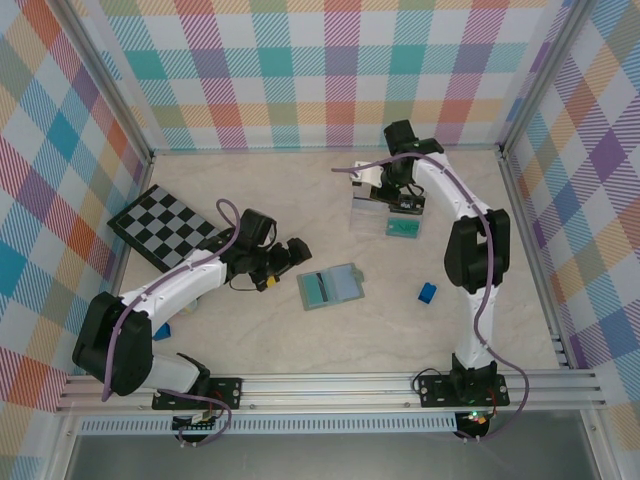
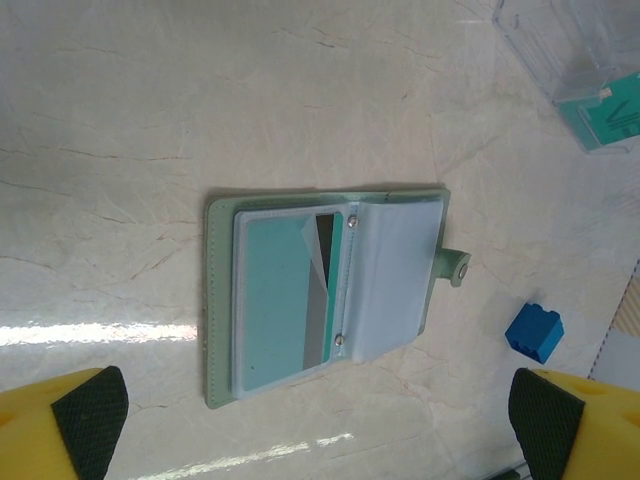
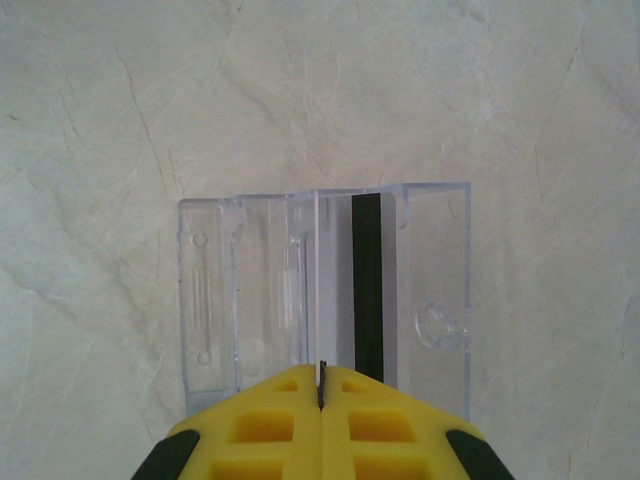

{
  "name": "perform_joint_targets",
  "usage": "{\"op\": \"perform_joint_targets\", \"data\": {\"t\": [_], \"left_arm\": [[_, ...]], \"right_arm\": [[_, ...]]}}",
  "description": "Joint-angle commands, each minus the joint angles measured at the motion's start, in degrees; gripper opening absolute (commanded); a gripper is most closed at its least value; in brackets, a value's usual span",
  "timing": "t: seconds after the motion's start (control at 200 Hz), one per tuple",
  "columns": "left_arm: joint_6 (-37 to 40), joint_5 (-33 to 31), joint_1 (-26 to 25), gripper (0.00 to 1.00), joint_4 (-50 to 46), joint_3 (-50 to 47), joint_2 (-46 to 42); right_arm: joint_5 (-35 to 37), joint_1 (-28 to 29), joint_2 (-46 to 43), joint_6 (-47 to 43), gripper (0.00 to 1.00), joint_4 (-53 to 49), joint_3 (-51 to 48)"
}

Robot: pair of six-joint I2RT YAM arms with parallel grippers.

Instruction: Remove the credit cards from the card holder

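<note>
- The card holder (image 2: 215,300) lies open and flat about the middle of the worktop, cover down, with its snap tab pointing toward the right edge.
- A teal card (image 2: 272,300) sits in the holder's clear inner sleeve. A darker strip shows just beside it, possibly a second card, though the sleeve's glare makes that hard to settle.
- The left gripper (image 2: 320,410) hovers over the holder with its fingers spread as wide as they go. They grasp nothing and touch nothing.
- The right gripper (image 3: 321,385) is over the clear tray (image 3: 210,300), which stands toward the far edge, right of the middle. Its fingers are pressed together on the thin edge of the striped card (image 3: 367,290), which reaches down into the tray.
- Another teal card (image 1: 405,229) already lies at the tray's near end, so the task looks partly done.
- The step in hand appears to be dropping off the striped card. The next move calls for the right fingers to part and lift clear.
- The left arm would then need to steady the holder's cover while a card is drawn from the sleeve, since the sleeve mouth is narrow and the holder is free to slide.
- The blue block (image 2: 535,332) lies nearer the right edge, well apart from the holder and no part of the job.
</note>
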Motion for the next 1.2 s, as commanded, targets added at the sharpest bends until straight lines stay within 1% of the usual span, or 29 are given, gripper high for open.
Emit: {"op": "perform_joint_targets", "data": {"t": [0.0, 0.15, 0.45, 0.72, 1.195], "left_arm": [[-0.29, 1.05, 0.52, 1.00, 0.76, 0.28, 0.47], [-0.18, 1.30, 0.59, 1.00, 0.75, -0.21, 0.73], [-1.02, 2.09, 0.58, 1.00, 2.32, -1.50, 0.14], [-0.88, 1.93, 0.56, 1.00, 2.23, -1.58, -0.04], [-0.71, 1.75, 0.61, 1.00, 2.15, -2.00, -0.60]], "right_arm": [[1.12, -0.12, 1.45, -1.45, 0.00, 0.89, 2.06], [1.68, -0.07, 2.11, -1.88, 0.00, 1.22, 2.62], [0.28, -0.07, 3.16, -2.33, 0.00, 1.13, 2.94], [-0.08, 0.02, 3.99, -1.27, 0.09, 1.94, 3.02], [-2.09, 0.15, 1.73, 3.19, 0.18, 3.43, 5.06]]}}
